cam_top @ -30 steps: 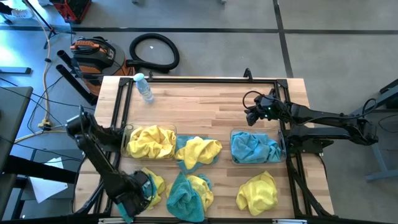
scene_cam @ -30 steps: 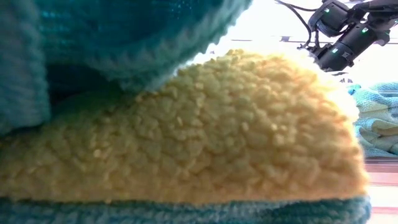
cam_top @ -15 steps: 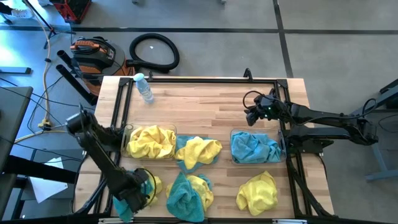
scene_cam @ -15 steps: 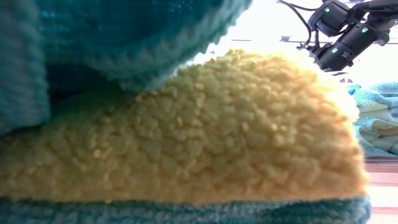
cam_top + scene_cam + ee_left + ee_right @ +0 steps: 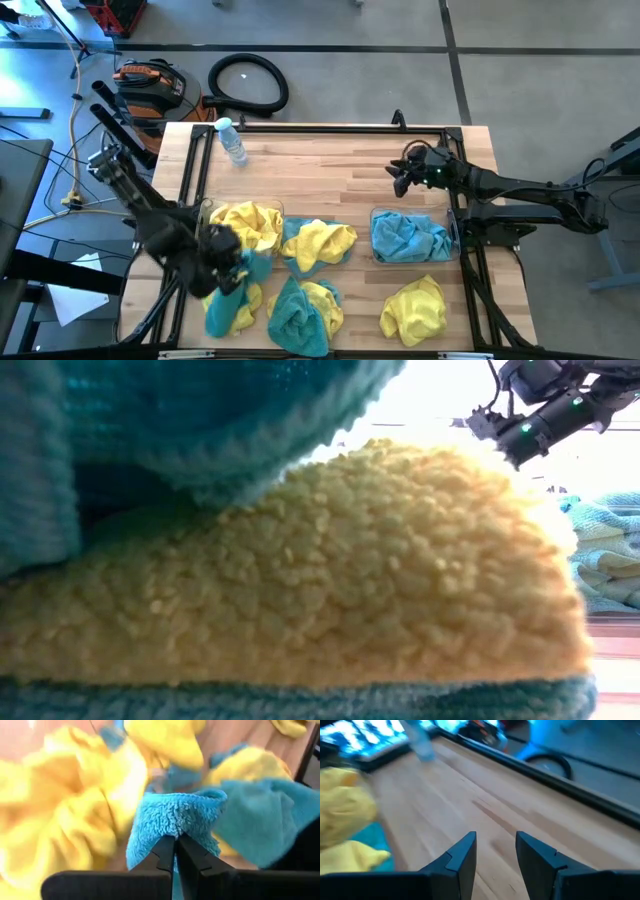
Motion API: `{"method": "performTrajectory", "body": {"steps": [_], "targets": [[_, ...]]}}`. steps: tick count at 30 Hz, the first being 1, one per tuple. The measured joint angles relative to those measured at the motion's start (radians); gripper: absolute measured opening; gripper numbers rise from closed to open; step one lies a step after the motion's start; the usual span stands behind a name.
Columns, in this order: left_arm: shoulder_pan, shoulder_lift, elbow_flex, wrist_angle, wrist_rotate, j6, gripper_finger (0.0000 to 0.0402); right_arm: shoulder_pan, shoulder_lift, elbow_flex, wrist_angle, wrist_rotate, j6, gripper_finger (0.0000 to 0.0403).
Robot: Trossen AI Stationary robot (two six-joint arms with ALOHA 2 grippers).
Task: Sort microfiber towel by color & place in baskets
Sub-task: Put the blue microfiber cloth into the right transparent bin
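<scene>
Hanging from the left gripper (image 5: pixel 228 272) is a teal towel (image 5: pixel 225 308), its folded edge (image 5: pixel 175 817) pinched between fingers pressed tight together; the cloth drapes below the tips, just beside the basket of yellow towels (image 5: pixel 245 226). More yellow and teal towels (image 5: pixel 305 305) lie close by on the wooden table (image 5: pixel 320 170). The right gripper (image 5: pixel 400 178) hovers over bare wood, fingers (image 5: pixel 462 855) apart with nothing between them, the basket of teal towels (image 5: pixel 410 238) near it.
</scene>
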Motion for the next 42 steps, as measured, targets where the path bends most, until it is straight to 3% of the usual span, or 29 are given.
{"method": "performTrajectory", "body": {"steps": [5, 12, 17, 20, 27, 33, 39, 42], "targets": [[0.185, -0.043, 0.000, 0.087, 0.024, 0.320, 0.0000, 0.000, 0.018, 0.000, 0.157, -0.149, -0.050, 0.0133], [0.404, -0.060, 0.000, 0.421, 0.187, 0.812, 0.0000, 0.087, 0.161, 0.000, 0.506, -0.302, -0.115, 0.0140], [0.543, -0.060, 0.000, 0.524, 0.211, 0.965, 0.0000, 0.221, 0.314, 0.003, 0.807, -0.309, -0.227, 0.0165], [0.630, -0.060, 0.000, 0.572, 0.213, 1.014, 0.0000, 0.285, 0.405, 0.055, 0.890, -0.304, -0.271, 0.0187], [0.783, -0.051, 0.000, 0.720, 0.335, 1.052, 0.0000, 0.351, 0.625, 0.305, 0.798, -0.273, -0.349, 0.0238], [0.804, -0.045, 0.000, 0.754, 0.346, 1.071, 0.0000, 0.351, 0.788, 0.548, 0.536, -0.219, -0.381, 0.0268], [0.804, -0.045, 0.000, 0.761, 0.343, 1.071, 0.0000, 0.351, 0.925, 0.753, 0.327, -0.115, -0.347, 0.0266], [0.804, -0.045, 0.000, 0.759, 0.341, 1.071, 0.0000, 0.351, 0.965, 0.819, 0.257, -0.101, -0.346, 0.0241]]}}
